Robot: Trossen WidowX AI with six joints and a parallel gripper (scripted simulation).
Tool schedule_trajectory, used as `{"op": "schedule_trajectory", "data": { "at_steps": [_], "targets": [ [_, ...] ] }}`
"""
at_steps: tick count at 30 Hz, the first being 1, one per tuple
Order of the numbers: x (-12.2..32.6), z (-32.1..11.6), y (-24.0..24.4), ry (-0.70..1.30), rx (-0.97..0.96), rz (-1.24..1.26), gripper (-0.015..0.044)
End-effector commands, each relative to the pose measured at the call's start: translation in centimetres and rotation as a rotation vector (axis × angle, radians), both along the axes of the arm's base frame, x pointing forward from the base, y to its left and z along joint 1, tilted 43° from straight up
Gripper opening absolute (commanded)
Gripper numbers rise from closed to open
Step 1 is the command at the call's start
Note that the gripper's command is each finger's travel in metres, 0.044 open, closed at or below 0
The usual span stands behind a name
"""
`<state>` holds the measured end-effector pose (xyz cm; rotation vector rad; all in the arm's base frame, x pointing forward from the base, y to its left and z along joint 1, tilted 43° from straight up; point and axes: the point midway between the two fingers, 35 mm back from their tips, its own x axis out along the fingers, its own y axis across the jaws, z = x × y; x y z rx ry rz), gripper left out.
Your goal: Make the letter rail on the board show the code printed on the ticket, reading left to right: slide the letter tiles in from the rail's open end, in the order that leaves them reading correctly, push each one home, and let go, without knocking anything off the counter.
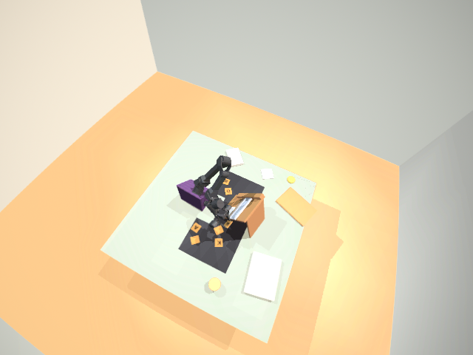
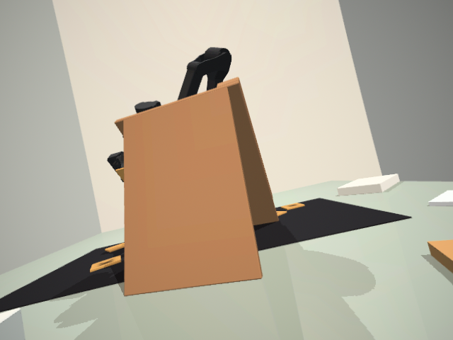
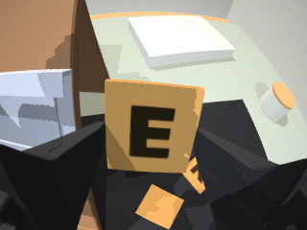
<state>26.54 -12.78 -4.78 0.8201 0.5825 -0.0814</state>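
Note:
My gripper [image 3: 152, 132] is shut on the orange E tile [image 3: 187, 110] [image 1: 228, 223] [image 2: 120, 173]. It holds the tile above the mat, beside one end of the brown board [image 1: 256, 215] [image 2: 182, 183] [image 3: 38, 29]. The E looks upright in the wrist view. The pale rail [image 1: 240, 208] [image 3: 29, 88] is on the board, left of the tile in the wrist view; its letters cannot be read. Loose tiles lie on the mat: an A tile [image 1: 196, 227], a K tile [image 1: 218, 242], blank-looking tiles [image 1: 194, 239] [image 3: 159, 206], and two more [image 1: 226, 181] [image 1: 228, 191] beyond the board.
The black mat [image 1: 225, 263] [image 2: 329, 223] lies under the board. A small white card [image 1: 267, 174], a yellow disc [image 1: 290, 179] and an orange slab [image 1: 295, 206] lie behind it. A large white block [image 1: 262, 276] [image 3: 182, 38] and a yellow-topped cylinder [image 1: 214, 284] [image 3: 276, 103] stand nearer the front.

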Motion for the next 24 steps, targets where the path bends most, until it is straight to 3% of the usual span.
{"op": "schedule_trajectory", "data": {
  "at_steps": [1, 24],
  "targets": [
    [0.03, 0.19, 0.1, 0.0, -0.001, -0.005, 0.0],
    [0.37, 0.96, 0.9, 0.0, 0.0, -0.005, 0.0]
  ]
}}
